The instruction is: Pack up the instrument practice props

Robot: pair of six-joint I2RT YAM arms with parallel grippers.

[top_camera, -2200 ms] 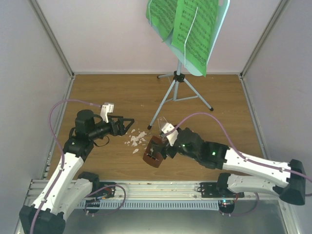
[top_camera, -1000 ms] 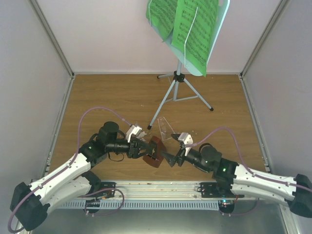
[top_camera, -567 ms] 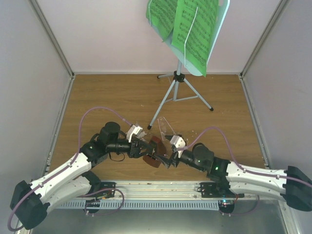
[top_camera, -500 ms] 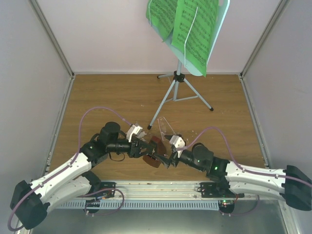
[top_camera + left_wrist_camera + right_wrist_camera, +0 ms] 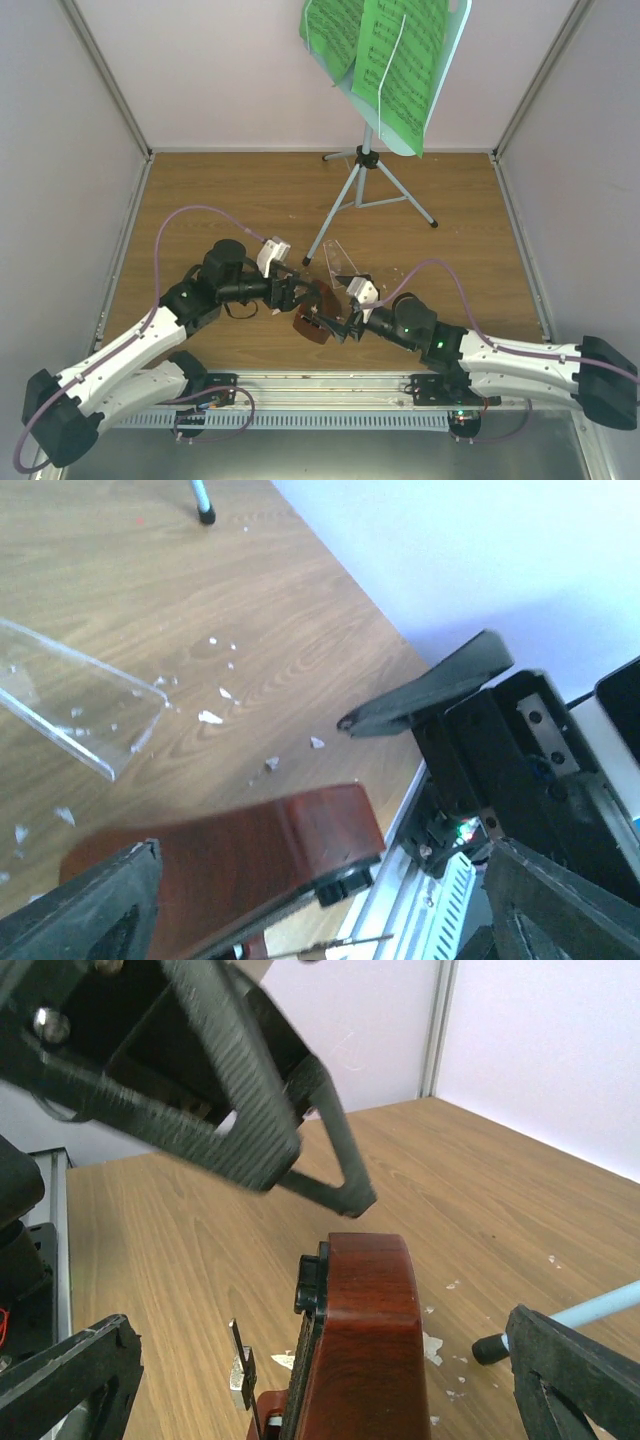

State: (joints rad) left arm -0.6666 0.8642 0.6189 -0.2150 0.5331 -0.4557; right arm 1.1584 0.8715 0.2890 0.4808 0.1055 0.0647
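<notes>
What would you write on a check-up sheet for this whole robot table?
Surface: wooden table, no spills seen.
Job's things: music stand upright at the back, green pages on it; metronome near the front, clear cover lying beside it.
Clutter: white crumbs scattered near the metronome.
Grippers: left gripper and right gripper both open, either side of the metronome.
Cables: purple cables loop above each arm.
Surroundings: pale walls on three sides.
</notes>
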